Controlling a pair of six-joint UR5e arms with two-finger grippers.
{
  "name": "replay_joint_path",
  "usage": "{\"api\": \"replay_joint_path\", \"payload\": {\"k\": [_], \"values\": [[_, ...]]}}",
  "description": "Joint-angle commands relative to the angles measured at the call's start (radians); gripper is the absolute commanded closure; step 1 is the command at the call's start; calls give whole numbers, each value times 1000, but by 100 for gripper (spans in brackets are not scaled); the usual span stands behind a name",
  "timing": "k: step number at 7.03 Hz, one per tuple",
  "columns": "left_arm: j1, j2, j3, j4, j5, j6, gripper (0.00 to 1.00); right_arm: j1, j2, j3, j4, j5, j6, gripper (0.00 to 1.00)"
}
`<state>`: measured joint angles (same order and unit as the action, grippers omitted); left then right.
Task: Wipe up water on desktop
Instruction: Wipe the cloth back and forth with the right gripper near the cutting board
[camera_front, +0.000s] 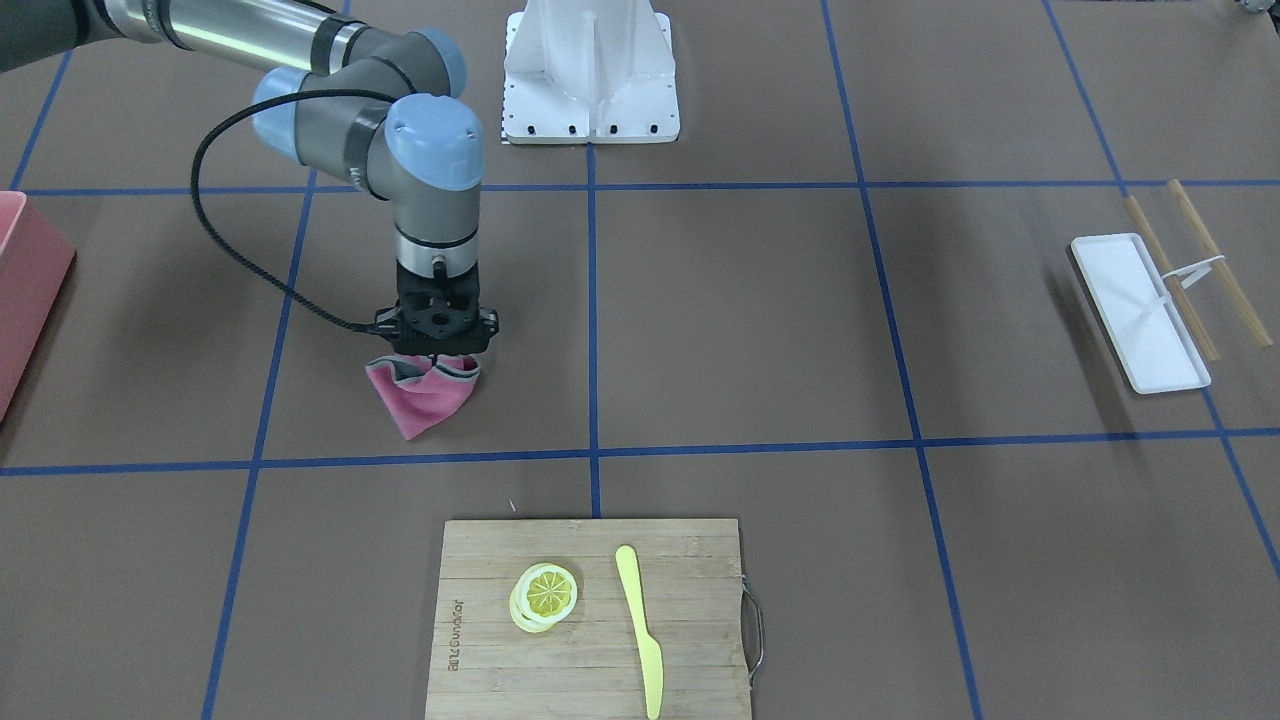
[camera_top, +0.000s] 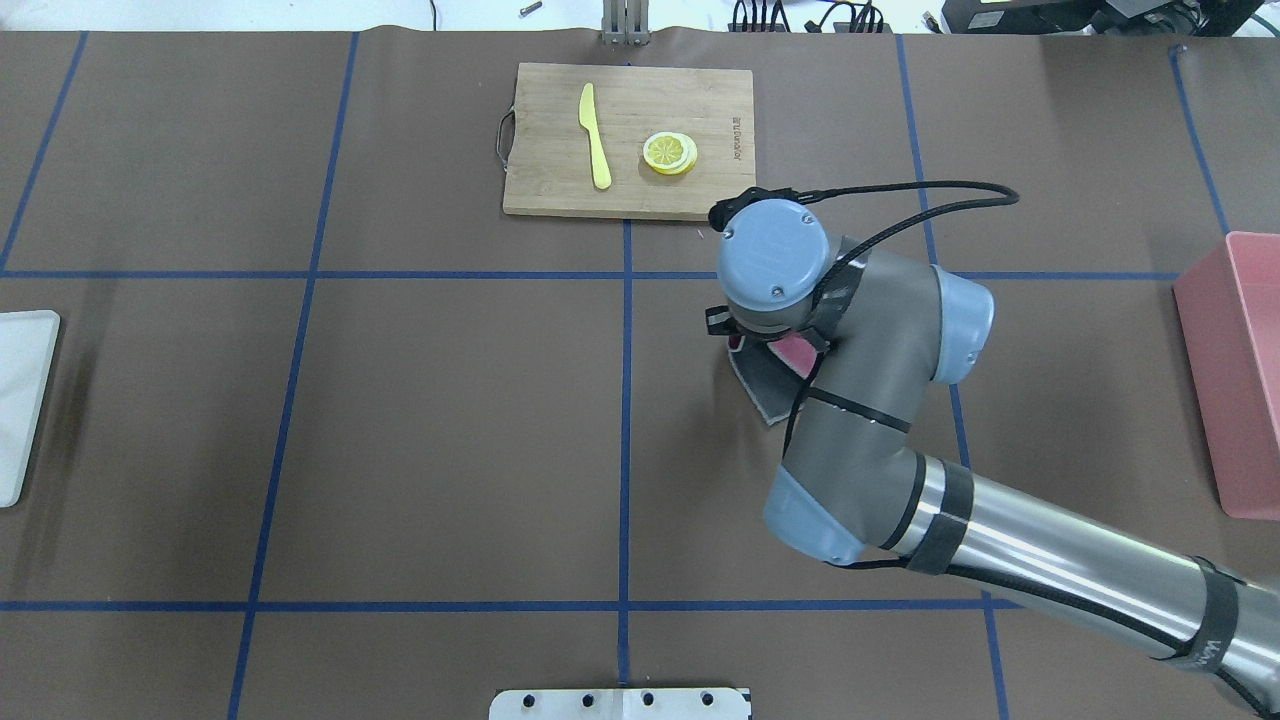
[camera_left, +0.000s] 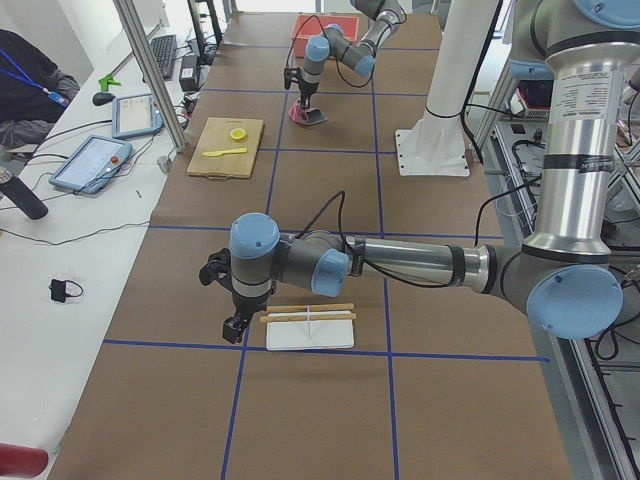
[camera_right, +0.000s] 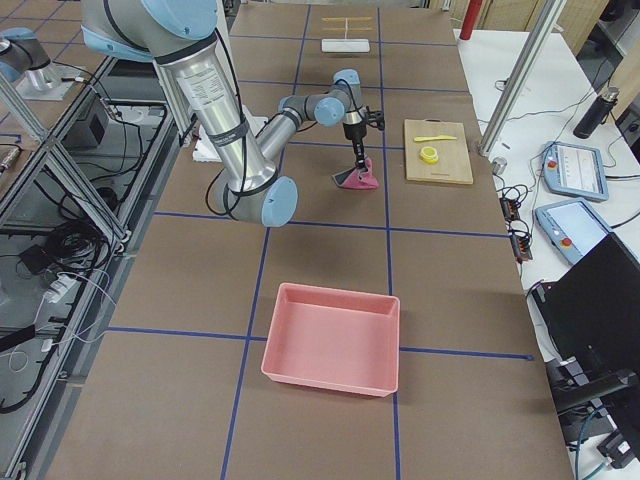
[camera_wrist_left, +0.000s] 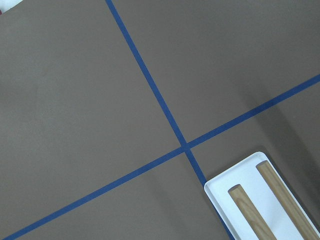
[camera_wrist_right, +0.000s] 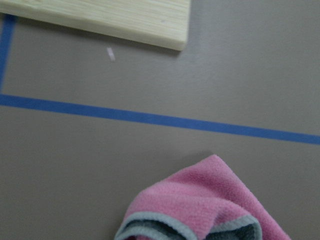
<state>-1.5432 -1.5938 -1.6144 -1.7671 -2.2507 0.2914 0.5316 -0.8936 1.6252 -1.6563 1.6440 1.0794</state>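
The right gripper (camera_front: 436, 345) points down at a slight tilt, clamped on a bunched pink cloth (camera_front: 425, 398). The cloth hangs directly beneath it, its lower folds resting on the desktop (camera_front: 750, 320) near the board (camera_front: 590, 620). The left gripper (camera_left: 233, 328) hangs beside a white tray (camera_left: 310, 334); I cannot tell whether it is apart or together.

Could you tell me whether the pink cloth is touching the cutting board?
Apart. In the front-facing view, bare desktop and a blue tape line lie between the cloth and the board.
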Motion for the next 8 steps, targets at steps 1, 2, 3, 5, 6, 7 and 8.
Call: {"api": "replay_joint_path", "payload": {"k": [1,2,3,5,6,7,8], "values": [[0,5,-1,-2,-1,0,1,-76,169,-104,6,-35,204,100],[0,8,-1,-2,-1,0,1,-90,244,-182,9,-59,280,100],[0,11,-1,-2,-1,2,1,-90,266,-183,9,-65,319,100],[0,15,10,0,-1,-3,1,-67,242,-101,-3,-47,266,100],[0,14,51,0,-3,-64,1,-23,175,-20,-5,12,219,100],[-2,18,63,2,-69,-124,1,38,59,107,-28,66,133,100],[-8,52,51,56,-152,-127,1,113,-34,242,-128,123,14,100]]}}
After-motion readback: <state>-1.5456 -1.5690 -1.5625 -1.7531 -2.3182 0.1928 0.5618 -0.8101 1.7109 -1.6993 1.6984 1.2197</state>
